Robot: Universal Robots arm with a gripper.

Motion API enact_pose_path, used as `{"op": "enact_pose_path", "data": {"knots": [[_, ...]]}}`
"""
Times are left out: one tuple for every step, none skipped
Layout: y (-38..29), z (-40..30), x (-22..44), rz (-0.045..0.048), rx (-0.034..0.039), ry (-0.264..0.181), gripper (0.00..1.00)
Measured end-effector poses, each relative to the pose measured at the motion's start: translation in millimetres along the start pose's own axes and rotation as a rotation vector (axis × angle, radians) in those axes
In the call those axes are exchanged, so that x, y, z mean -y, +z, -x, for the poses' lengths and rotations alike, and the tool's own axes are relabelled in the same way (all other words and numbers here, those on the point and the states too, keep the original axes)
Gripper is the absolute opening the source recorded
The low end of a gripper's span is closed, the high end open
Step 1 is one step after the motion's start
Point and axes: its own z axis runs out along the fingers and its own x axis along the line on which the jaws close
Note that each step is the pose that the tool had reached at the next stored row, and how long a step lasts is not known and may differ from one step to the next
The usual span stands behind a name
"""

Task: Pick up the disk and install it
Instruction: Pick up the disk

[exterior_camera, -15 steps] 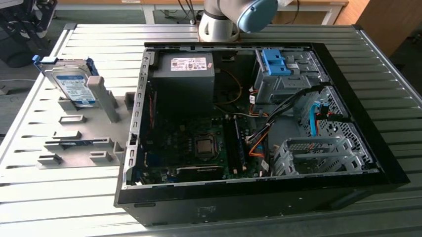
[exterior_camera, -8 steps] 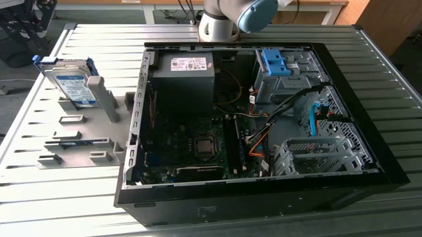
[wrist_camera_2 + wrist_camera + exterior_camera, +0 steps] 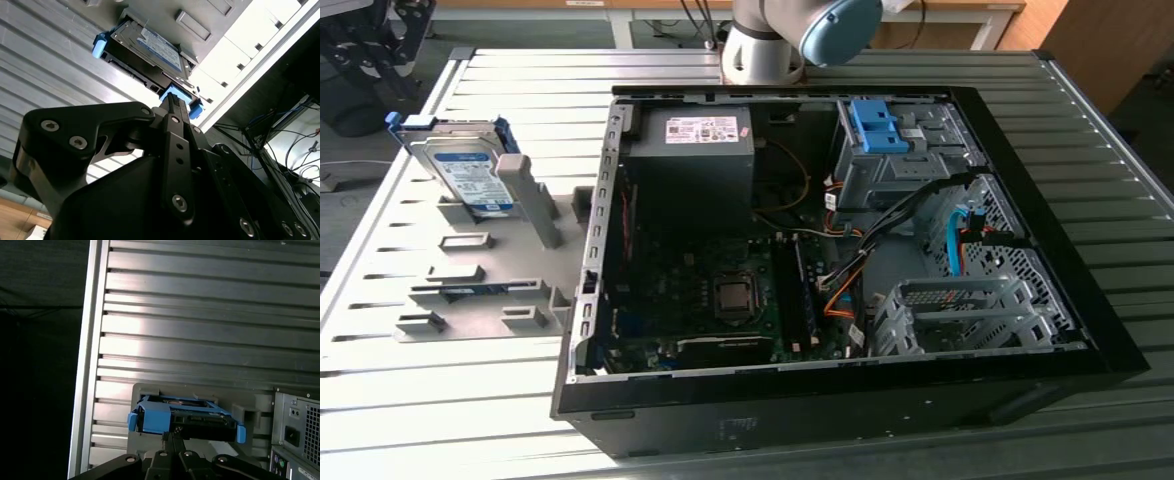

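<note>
1. The disk (image 3: 464, 165) is standing on edge in a slot of the grey fixture plate (image 3: 480, 290), at about ten o'clock in the exterior view. Its label is facing out, its blue carrier is framing it, and nothing is touching it.
2. A grey post (image 3: 527, 195) is standing just beside the disk on the case side. Low grey brackets are sitting across the plate toward eight o'clock.
3. The plate is lying on the ribbed metal table (image 3: 440, 400), between the table's nine-o'clock edge and the open computer case (image 3: 854, 440). Bare ribbed strips are running along the table toward seven o'clock.
4. The case is lying on its side, taking up the middle through to three o'clock. An open-framed grey drive cage (image 3: 961, 315) is sitting inside it at about four o'clock.
5. The arm (image 3: 781, 40) is rising at twelve o'clock, beyond the case's far wall.
6. In both wrist views the gripper (image 3: 171, 434) (image 3: 172, 100) is pointing at the disk's (image 3: 185, 420) (image 3: 145, 47) blue end, its fingers drawn together on nothing.
7. In the first wrist view the table's edge is running straight, with dark floor (image 3: 40, 365) lying beyond it.
</note>
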Motion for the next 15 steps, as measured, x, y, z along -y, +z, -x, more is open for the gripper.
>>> {"op": "enact_pose_path", "data": {"knots": [[0.0, 0.0, 0.0, 0.0, -0.0001, -0.002, 0.11], [0.0, 0.0, 0.0, 0.0, -0.0002, -0.005, 0.11], [0.0, 0.0, 0.0, 0.0, -0.0003, -0.007, 0.11], [0.0, 0.0, 0.0, 0.0, -0.0004, -0.01, 0.11], [0.0, 0.0, 0.0, 0.0, -0.0005, -0.012, 0.11], [0.0, 0.0, 0.0, 0.0, -0.0006, -0.015, 0.11], [0.0, 0.0, 0.0, -0.0001, -0.0008, -0.017, 0.11], [0.0, 0.0, 0.0, -0.0001, -0.0009, -0.02, 0.11], [0.0, 0.0, 0.0, -0.0001, -0.001, -0.023, 0.11], [0.0, 0.0, 0.0, -0.0001, -0.0011, -0.026, 0.11], [0.0, 0.0, 0.0, -0.0001, -0.0012, -0.03, 0.11], [0.0, 0.0, 0.0, -0.0002, -0.0014, -0.033, 0.11], [0.0, 0.0, 0.0, -0.0002, -0.0015, -0.036, 0.11], [0.0, 0.0, 0.0, -0.0002, -0.0017, -0.039, 0.11], [0.0, 0.0, 0.0, -0.0002, -0.0018, -0.042, 0.11]]}}
